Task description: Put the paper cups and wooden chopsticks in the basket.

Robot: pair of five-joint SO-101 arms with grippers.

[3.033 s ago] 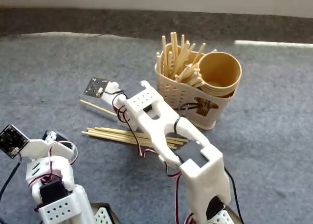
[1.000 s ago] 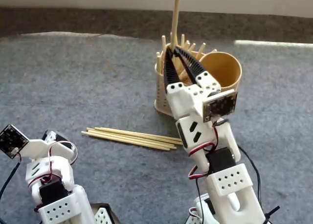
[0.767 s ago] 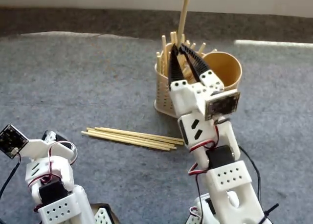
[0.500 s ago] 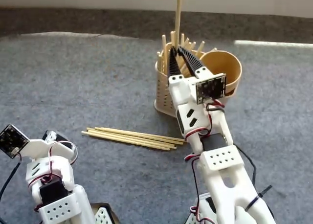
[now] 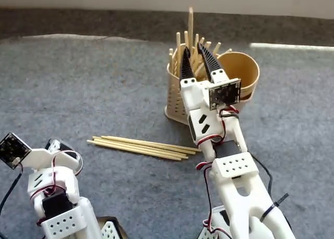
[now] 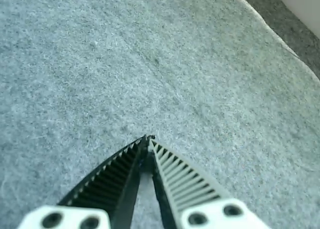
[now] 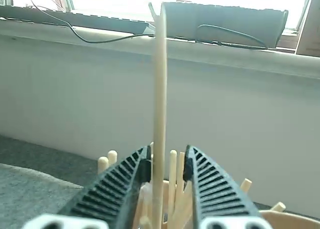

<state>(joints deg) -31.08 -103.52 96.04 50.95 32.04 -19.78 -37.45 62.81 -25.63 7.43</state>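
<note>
Though upright, chopstick (image 7: 159, 89) between tool (image 7: 168, 150) fingers (image 7: 215, 189).

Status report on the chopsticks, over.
Right claw open above cream slotted plastic basket; left claw shut. Many pale wooden chopsticks upright in basket. Loose chopsticks on grey carpet.

Right gripper (image 5: 193, 47) raised and extended forward, jaws apart; left gripper (image 6: 147, 137) angled downward, jaws together.
</note>
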